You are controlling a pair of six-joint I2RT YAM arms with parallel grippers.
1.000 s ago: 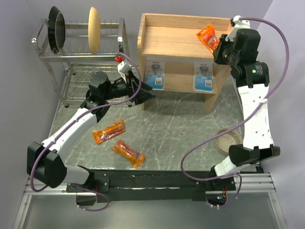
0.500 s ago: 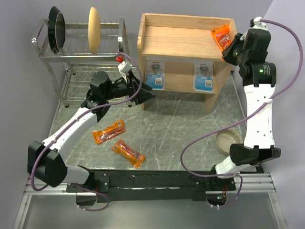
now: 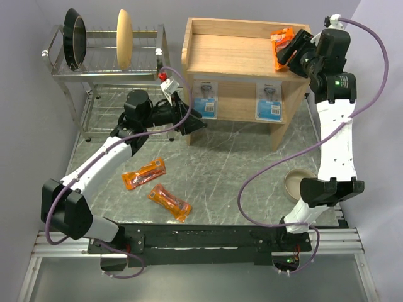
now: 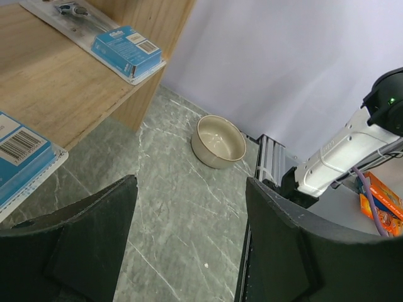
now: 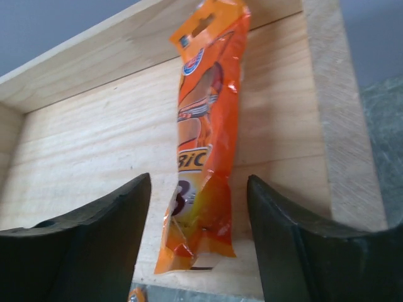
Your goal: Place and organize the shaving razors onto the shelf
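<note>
The wooden shelf (image 3: 239,56) stands at the back of the table. One orange razor packet (image 3: 281,39) lies on its top tier by the right side edge. My right gripper (image 3: 285,51) is open, its fingers either side of the packet's near end (image 5: 201,145) without touching it. Two blue-and-white razor cards (image 3: 204,99) (image 3: 269,100) rest on the lower tier. Two more orange packets (image 3: 144,173) (image 3: 169,201) lie on the table at the front left. My left gripper (image 3: 192,123) hangs open and empty before the shelf's lower left corner, above the tabletop (image 4: 189,189).
A chrome dish rack (image 3: 107,69) at the back left holds a dark pan (image 3: 74,38) and a pale round board (image 3: 123,39). A beige bowl (image 3: 301,184) sits on the table to the right, by the right arm's base.
My right gripper carried the orange packet to the top tier's right end and opened, leaving it lying there. The left arm shifted only slightly.
</note>
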